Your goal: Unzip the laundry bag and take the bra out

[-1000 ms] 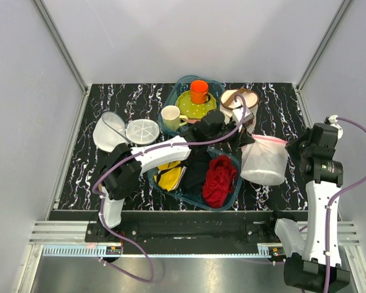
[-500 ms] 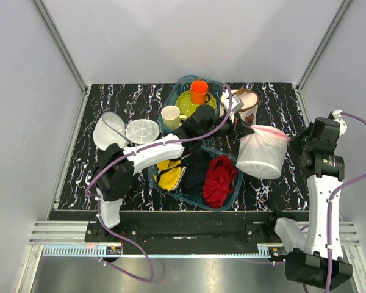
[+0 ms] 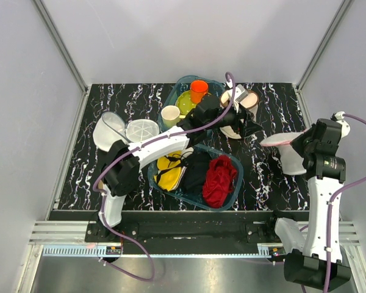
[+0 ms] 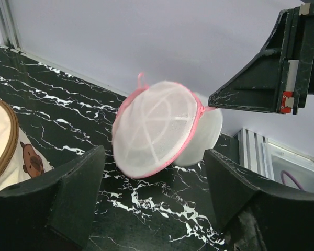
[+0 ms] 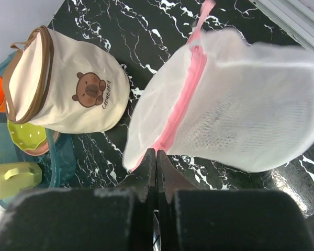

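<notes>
The right end effector (image 5: 157, 157) clenched on the laundry bag (image 5: 240, 99) — left end effector (image 4: 154, 167) spread wide, empty.

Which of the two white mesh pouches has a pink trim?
The laundry bag held by the right gripper; the mesh pouch at far left is plain white.

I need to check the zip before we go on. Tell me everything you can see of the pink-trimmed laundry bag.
The laundry bag is a rounded pouch of white translucent mesh with a pink zip trim round its rim and a small pink loop. It is tipped on edge over the right side of the table. The zip looks closed. The right gripper pinches the trim.
</notes>
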Available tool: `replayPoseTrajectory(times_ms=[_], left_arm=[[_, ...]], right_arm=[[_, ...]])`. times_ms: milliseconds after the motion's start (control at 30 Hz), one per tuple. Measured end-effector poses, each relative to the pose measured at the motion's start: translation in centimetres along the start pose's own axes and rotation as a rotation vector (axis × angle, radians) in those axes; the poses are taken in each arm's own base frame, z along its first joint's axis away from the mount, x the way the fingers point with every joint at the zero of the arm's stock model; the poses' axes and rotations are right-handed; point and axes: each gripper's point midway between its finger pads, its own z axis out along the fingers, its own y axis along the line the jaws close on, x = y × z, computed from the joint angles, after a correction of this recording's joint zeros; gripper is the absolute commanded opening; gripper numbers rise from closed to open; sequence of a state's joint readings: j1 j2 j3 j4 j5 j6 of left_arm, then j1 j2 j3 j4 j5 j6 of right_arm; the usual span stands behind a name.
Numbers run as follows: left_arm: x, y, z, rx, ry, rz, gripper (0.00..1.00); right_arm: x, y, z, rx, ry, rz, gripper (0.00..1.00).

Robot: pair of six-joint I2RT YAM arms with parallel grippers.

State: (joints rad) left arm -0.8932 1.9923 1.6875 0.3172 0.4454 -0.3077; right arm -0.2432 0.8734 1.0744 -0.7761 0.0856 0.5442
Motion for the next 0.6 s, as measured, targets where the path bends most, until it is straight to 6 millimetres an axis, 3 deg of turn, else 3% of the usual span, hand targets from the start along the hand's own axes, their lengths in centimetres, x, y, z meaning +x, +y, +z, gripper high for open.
replayPoseTrajectory(times_ms=[200, 467, 600], left_arm=[[1.9, -0.9, 0.1, 0.014, 0.067, 0.017, 0.76], [4.6, -5.3, 1.7, 0.094, 0.121, 0.053, 0.78], [5.8, -5.1, 2.4, 0.090, 0.138, 0.052, 0.78]], right_arm=[[0.7, -0.1, 0.2, -0.006, 0.021, -0.002, 0.00], [1.3, 0.6, 0.1, -0.050, 0.054, 0.002, 0.00], [2.2, 0.9, 0.2, -0.074, 0.089, 0.011, 0.00]])
